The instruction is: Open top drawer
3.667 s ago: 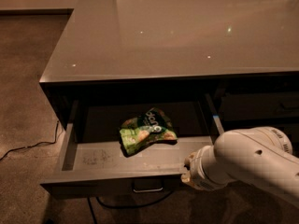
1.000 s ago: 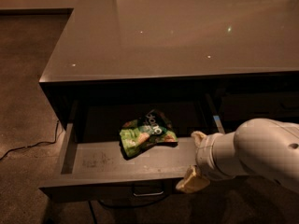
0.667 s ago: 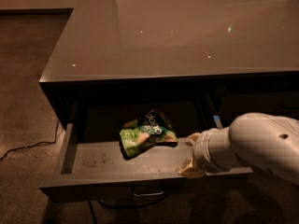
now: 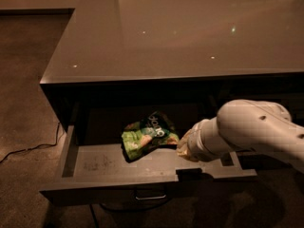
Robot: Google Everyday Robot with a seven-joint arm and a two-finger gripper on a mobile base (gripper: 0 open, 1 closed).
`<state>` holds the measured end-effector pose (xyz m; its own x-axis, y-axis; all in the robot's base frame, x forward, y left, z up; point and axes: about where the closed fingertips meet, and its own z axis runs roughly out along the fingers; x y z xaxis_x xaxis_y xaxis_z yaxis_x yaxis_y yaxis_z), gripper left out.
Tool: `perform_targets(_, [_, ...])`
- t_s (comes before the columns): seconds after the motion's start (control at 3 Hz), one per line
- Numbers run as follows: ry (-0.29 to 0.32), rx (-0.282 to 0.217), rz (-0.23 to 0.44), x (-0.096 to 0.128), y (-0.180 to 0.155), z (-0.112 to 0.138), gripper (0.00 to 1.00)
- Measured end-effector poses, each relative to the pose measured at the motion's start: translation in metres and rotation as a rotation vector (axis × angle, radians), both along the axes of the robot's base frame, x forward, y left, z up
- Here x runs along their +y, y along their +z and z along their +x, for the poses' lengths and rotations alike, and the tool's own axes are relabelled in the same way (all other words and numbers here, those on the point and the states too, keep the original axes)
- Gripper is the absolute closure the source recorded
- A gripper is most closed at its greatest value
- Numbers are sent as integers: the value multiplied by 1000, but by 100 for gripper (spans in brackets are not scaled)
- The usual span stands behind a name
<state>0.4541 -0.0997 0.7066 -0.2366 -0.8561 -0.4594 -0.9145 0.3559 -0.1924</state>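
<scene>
glossy countertop (image 4: 180, 32) above, top drawer (image 4: 102, 164) standing well out, gripper (image 4: 186, 146) over its right half behind the front panel, open or closed i cannot tell.

The tabletop (image 4: 190, 32) has a smooth, glossy dark-grey finish that mirrors small points of light. The top drawer (image 4: 95, 163), open beneath it, is matt. Its front and walls are flat dark grey, while its floor is paler, dull and scuffed with dark marks. The small pull (image 4: 151, 194) on its front has a metallic gleam. Inside lies a green snack bag (image 4: 146, 137), crinkled and shiny, probably plastic film. The arm (image 4: 259, 127) wears a smooth white plastic shell with a soft sheen. The claw (image 4: 184, 148), over the drawer's right part just beside the bag, is pale cream and matt. The floor (image 4: 23, 103) is rough, speckled and dull.
</scene>
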Motion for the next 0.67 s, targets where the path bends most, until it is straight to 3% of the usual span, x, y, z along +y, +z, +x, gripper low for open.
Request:
perform_targets(0.33, [13,19,-13,7,-18,14,100])
perform_targets(0.67, [24,48,-24,10,-42,21,100])
